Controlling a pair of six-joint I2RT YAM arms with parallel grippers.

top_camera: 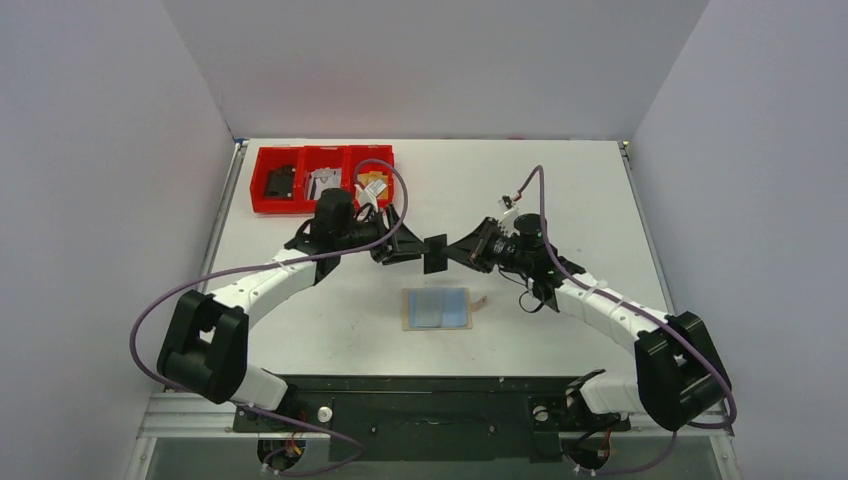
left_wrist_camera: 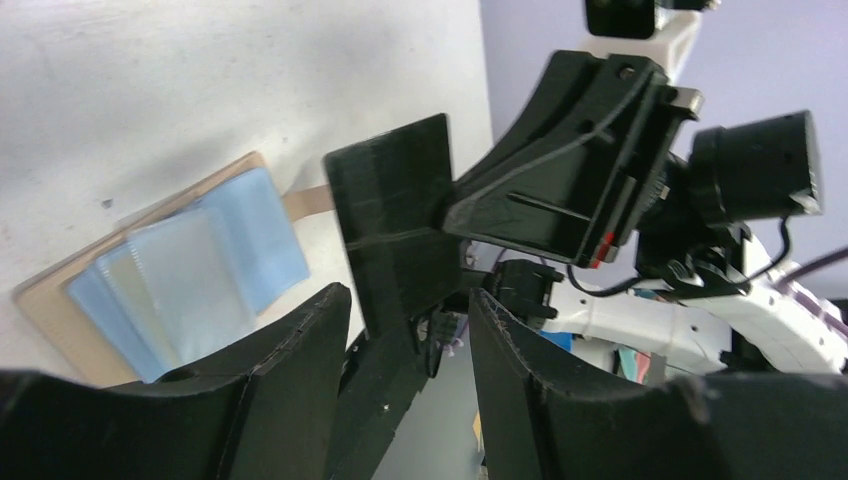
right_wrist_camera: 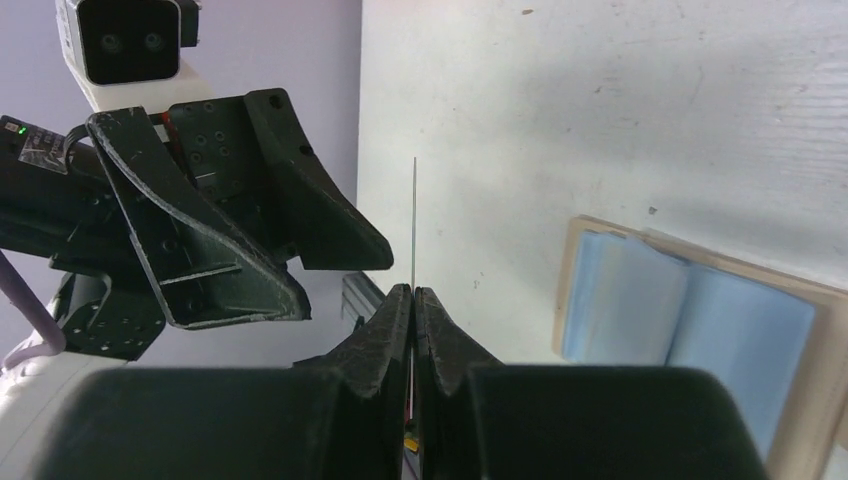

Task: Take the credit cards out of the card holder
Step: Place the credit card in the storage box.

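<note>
My right gripper (top_camera: 458,251) is shut on a dark credit card (top_camera: 436,253) and holds it upright above the table. In the right wrist view the card (right_wrist_camera: 414,220) shows edge-on as a thin line rising from the closed gripper (right_wrist_camera: 413,292). My left gripper (top_camera: 408,246) is open facing it. In the left wrist view the card (left_wrist_camera: 395,215) stands just beyond the spread gripper (left_wrist_camera: 405,320), unclamped. The tan card holder (top_camera: 406,310) lies flat below, with pale blue cards (top_camera: 440,307) on it. The holder (left_wrist_camera: 45,300) and the cards (left_wrist_camera: 190,270) also show in the left wrist view.
A red three-compartment tray (top_camera: 262,205) with small items stands at the back left, behind the left arm. A small tan strip (top_camera: 480,300) lies just right of the holder. Grey walls close the table on three sides.
</note>
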